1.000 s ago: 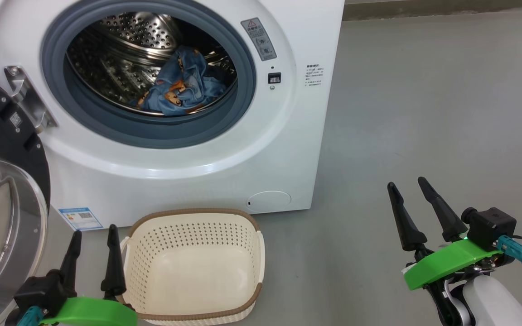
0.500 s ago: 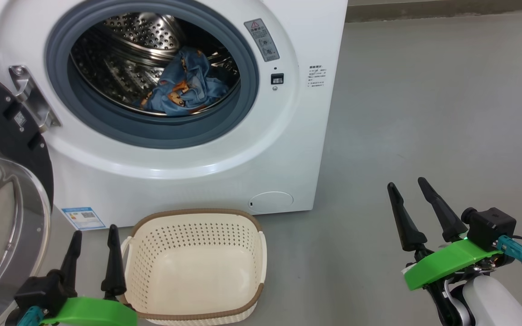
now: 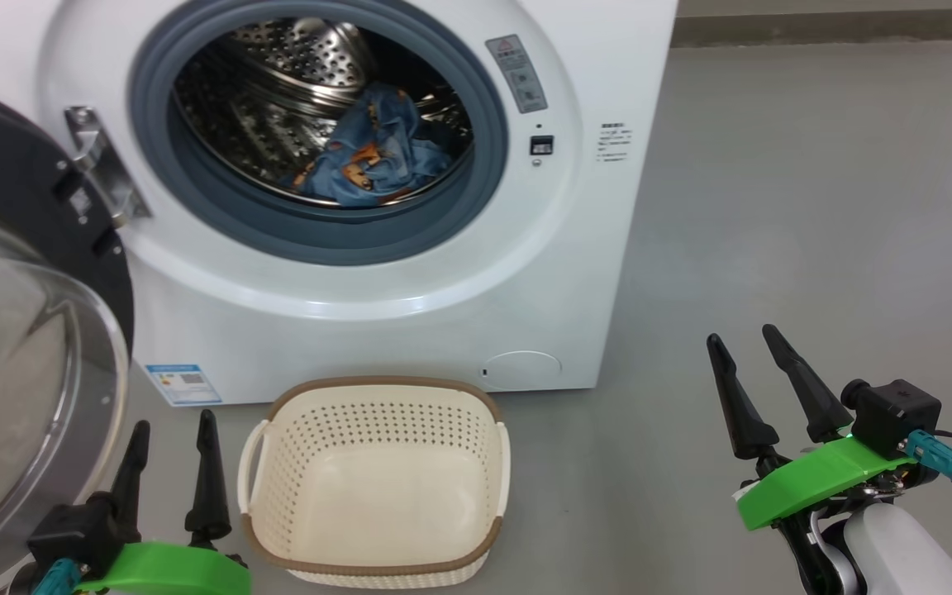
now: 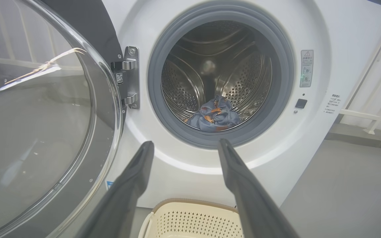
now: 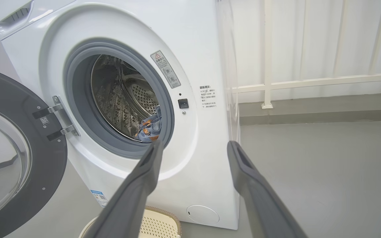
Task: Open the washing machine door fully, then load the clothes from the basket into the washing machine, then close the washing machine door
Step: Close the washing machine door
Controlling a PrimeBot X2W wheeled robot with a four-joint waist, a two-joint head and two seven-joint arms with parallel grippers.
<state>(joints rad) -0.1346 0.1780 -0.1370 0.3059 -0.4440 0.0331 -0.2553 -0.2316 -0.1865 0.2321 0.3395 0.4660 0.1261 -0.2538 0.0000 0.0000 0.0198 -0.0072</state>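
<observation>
Firstly, change from a second before: the whole head view had slid rightward, so the camera had turned. The machine [image 3: 410, 330], door [image 3: 21, 347] and basket [image 3: 381, 383] kept their places against one another, and both grippers kept theirs in the view.

Item, machine: white, boxy front-loader on a grey floor [image 3: 773, 207]. Its round port was ringed by a grey-blue rubber gasket [image 3: 319, 240], with a perforated steel drum [image 3: 278, 124] behind. A blue label [image 3: 183, 384] sat low on its front, at the left as the robot faced it.

Item, door: glossy black ring around a bulging clear glass bowl. It was swung wide open at the machine's left on a metal hinge [image 3: 104, 165].

Item, clothes [image 3: 377, 161]: light-blue fabric with orange figures, crumpled in one heap on the drum's bottom, inside the machine.

Item, basket: cream perforated plastic, a rounded rectangle with a brown rim and white side handles. It stood on the floor just before the machine, below the port, its bare bottom showing.

Item, left gripper [image 3: 174, 421]: two long dark fingers spread apart, gripping nothing, before the machine's left front, between door and basket.

Item, right gripper [image 3: 740, 333]: fingers likewise spread, holding nothing, over bare floor well off the machine's right front corner.
</observation>
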